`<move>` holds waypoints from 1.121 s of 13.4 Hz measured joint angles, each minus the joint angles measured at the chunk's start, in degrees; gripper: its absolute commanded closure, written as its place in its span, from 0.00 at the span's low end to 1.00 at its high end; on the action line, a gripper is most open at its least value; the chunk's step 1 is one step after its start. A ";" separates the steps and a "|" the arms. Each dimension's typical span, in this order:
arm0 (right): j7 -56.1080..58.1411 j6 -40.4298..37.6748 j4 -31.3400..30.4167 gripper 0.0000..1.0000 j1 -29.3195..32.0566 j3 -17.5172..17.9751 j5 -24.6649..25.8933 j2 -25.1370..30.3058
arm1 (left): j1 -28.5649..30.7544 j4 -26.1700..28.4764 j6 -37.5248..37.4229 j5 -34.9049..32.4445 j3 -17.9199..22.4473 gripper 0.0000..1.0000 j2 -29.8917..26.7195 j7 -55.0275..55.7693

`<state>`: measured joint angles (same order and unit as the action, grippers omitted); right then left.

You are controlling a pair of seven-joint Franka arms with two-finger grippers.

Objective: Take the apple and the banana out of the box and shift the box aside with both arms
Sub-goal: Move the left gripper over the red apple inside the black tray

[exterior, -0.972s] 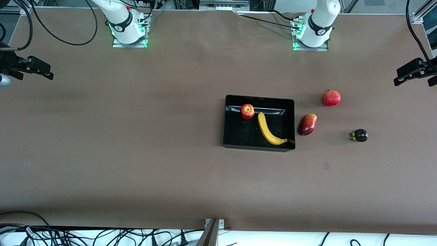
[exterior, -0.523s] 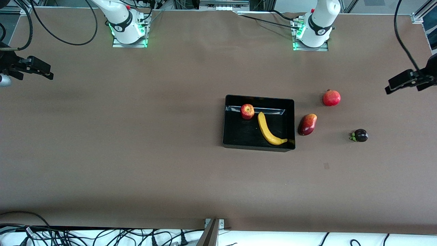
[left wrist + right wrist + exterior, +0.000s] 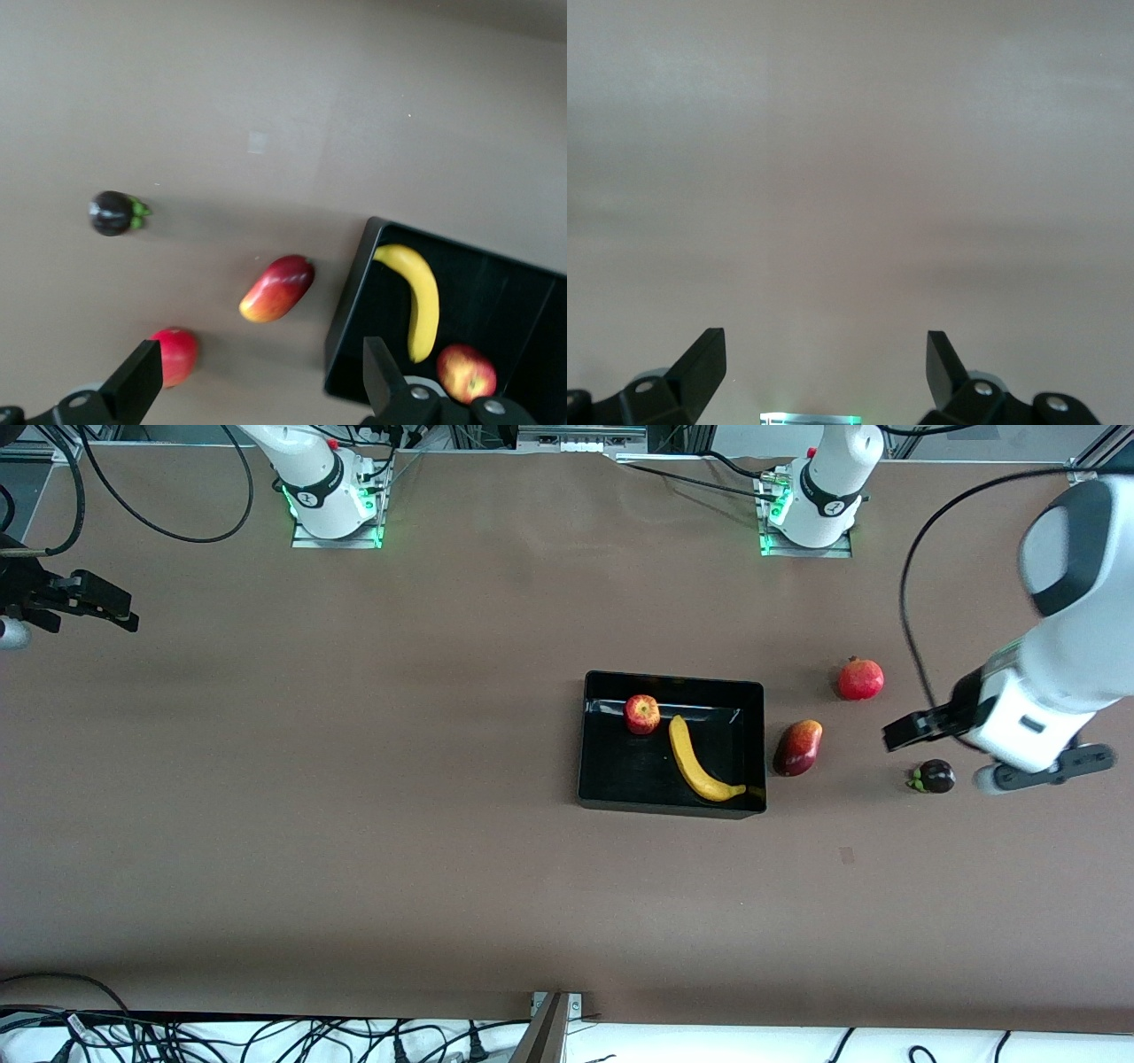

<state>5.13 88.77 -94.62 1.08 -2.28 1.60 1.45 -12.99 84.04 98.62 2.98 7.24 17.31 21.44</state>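
The black box (image 3: 671, 799) lies mid-table, with the red apple (image 3: 641, 714) and the yellow banana (image 3: 699, 763) inside it. The left wrist view shows the same box (image 3: 349, 305), banana (image 3: 422, 295) and apple (image 3: 466, 373). My left gripper (image 3: 899, 733) hangs open and empty over the table between the pomegranate and the dark fruit, at the left arm's end beside the box. In its wrist view the left gripper (image 3: 260, 382) holds nothing. My right gripper (image 3: 122, 614) waits open over the right arm's end; the right gripper (image 3: 824, 363) sees only bare table.
A mango (image 3: 798, 747) lies right beside the box, toward the left arm's end. A pomegranate (image 3: 860, 679) sits farther from the front camera than the mango. A dark purple fruit (image 3: 935, 777) lies under the left wrist. The arm bases (image 3: 333, 506) stand along the table's edge.
The left arm has swung in from the table's end toward the fruits, its gripper still open. The right arm, the box and the fruits have not moved.
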 measured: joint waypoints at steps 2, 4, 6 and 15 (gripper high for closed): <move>0.01 0.00 0.00 0.00 0.00 0.00 0.00 0.00 | -2.31 4.09 5.00 0.00 -0.32 0.00 1.09 5.99; 0.01 0.00 0.00 0.00 0.00 0.01 0.00 0.00 | -4.00 6.84 7.79 0.00 -1.35 0.00 1.97 11.82; 0.02 -0.01 0.00 0.00 0.00 0.02 0.00 0.00 | -6.38 9.16 10.63 0.00 -1.63 0.00 2.99 16.46; 0.04 -0.01 0.01 0.00 -0.03 0.06 0.00 0.00 | -14.85 21.01 23.58 -0.01 -6.37 0.00 6.09 27.43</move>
<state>5.17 88.76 -94.61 1.05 -2.22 1.60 1.45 -27.84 105.05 122.20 2.97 0.86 23.40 48.87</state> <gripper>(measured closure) 0.000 0.000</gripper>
